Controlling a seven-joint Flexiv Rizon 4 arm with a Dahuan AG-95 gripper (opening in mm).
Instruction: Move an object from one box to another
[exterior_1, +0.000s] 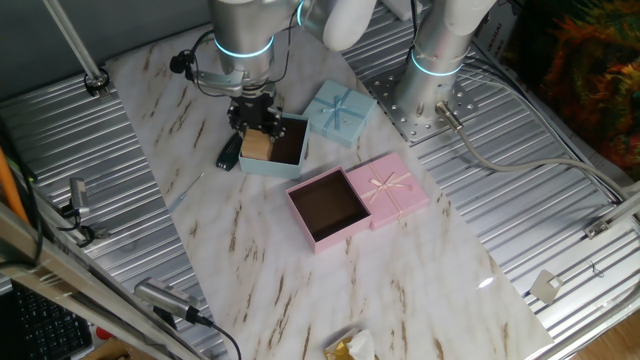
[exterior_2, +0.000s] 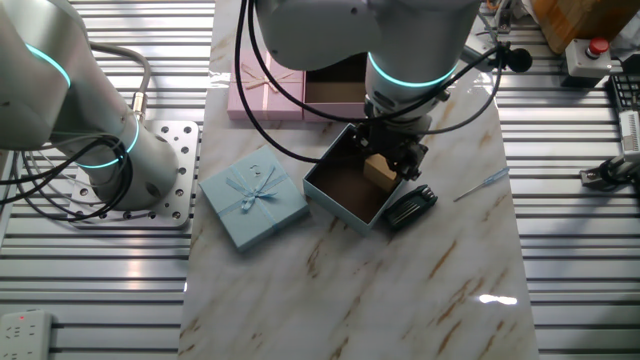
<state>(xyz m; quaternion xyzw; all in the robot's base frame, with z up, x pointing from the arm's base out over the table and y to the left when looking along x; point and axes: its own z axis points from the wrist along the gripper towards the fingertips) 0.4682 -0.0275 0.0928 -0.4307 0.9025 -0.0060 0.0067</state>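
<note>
The object, a small tan cube (exterior_1: 258, 146) (exterior_2: 377, 169), sits inside the light blue box tray (exterior_1: 292, 160) (exterior_2: 340, 196), in the corner nearest the flat black item. My gripper (exterior_1: 256, 122) (exterior_2: 391, 150) hangs straight over the cube, its dark fingers spread a little wider than the cube, and looks open. The fingertips end just above the cube's top. The pink box tray (exterior_1: 300, 212) (exterior_2: 335, 94) holds nothing and shows its dark brown floor. The arm partly hides the pink tray in the other fixed view.
A flat black item (exterior_1: 229, 154) (exterior_2: 410, 206) lies against the blue tray's outer wall. The light blue lid with bow (exterior_1: 339, 111) (exterior_2: 252, 196) and the pink lid with bow (exterior_1: 394, 190) (exterior_2: 265, 88) lie beside their trays. The arm's base (exterior_1: 432, 92) stands on a metal plate.
</note>
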